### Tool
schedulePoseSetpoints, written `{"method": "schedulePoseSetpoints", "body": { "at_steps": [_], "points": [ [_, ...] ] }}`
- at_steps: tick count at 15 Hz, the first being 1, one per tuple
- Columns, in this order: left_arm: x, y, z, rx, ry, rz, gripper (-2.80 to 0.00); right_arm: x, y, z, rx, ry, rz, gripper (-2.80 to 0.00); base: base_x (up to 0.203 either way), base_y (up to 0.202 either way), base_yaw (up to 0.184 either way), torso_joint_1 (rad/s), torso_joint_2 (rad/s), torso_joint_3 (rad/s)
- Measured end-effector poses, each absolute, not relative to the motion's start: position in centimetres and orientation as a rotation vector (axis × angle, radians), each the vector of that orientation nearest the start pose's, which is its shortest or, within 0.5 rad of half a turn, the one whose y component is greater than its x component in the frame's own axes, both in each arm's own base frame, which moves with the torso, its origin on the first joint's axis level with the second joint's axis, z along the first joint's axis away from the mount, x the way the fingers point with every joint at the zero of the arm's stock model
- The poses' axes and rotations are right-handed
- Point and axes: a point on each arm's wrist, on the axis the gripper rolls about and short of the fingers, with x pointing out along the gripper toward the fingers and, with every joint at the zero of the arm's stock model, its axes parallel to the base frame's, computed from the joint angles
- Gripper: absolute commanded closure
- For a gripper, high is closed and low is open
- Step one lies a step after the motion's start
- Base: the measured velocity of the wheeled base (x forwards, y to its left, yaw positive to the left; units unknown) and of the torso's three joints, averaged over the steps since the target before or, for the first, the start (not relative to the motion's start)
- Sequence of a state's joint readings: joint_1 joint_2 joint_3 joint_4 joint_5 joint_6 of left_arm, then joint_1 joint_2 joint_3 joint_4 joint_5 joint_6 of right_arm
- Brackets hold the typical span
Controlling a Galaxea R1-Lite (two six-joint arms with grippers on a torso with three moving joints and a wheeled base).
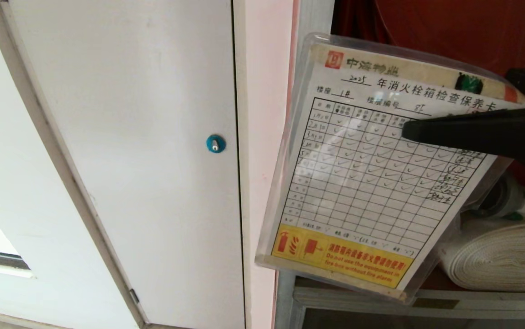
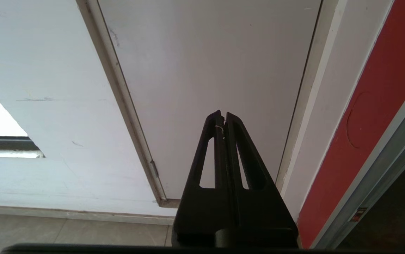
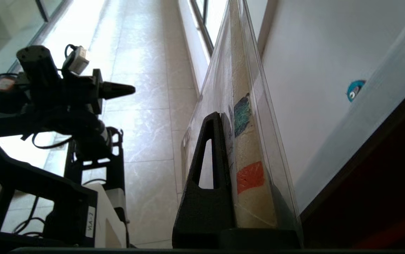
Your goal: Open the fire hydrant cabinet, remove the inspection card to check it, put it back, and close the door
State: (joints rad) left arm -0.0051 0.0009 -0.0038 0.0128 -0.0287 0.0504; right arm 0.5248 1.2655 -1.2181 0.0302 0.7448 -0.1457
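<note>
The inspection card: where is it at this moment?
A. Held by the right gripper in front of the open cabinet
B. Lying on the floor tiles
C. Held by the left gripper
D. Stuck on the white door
A: the right gripper is shut on the inspection card, holding it up before the cabinet with its red interior.

A white door (image 1: 152,137) with a blue round lock (image 1: 215,143) stands in a white wall above a pale tiled floor (image 2: 65,233).

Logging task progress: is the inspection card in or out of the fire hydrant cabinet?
Out. The right gripper holds the inspection card tilted before the fire hydrant cabinet, its face toward the head camera.
</note>
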Motion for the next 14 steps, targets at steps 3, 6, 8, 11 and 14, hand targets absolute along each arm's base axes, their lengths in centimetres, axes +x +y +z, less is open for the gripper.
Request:
{"method": "schedulePoseSetpoints", "body": {
  "at_steps": [3,6,8,11,14],
  "points": [
    [-2.3,-0.05,7.52,0.05,0.009,-0.034,0.0,14.96,10.61,34.83,-0.117,-0.022,1.277,0.0,0.0,0.0,0.0,0.0,0.0,0.0],
    [-2.3,-0.05,7.52,0.05,0.009,-0.034,0.0,14.81,10.54,34.97,-0.118,-0.029,1.276,0.0,0.0,0.0,0.0,0.0,0.0,0.0],
    [-2.3,-0.05,7.52,0.05,0.009,-0.034,0.0,14.78,10.51,35.0,-0.117,-0.03,1.274,0.0,0.0,0.0,0.0,0.0,0.0,0.0],
    [-2.3,-0.05,7.53,0.05,0.009,-0.035,0.0,14.72,10.46,35.05,-0.118,-0.034,1.274,0.0,0.0,0.0,0.0,0.0,0.0,0.0],
    [-2.3,-0.05,7.52,0.05,0.009,-0.035,0.0,14.62,10.4,35.11,-0.118,-0.037,1.273,0.0,0.0,0.0,0.0,0.0,0.0,0.0]
  ]
}}
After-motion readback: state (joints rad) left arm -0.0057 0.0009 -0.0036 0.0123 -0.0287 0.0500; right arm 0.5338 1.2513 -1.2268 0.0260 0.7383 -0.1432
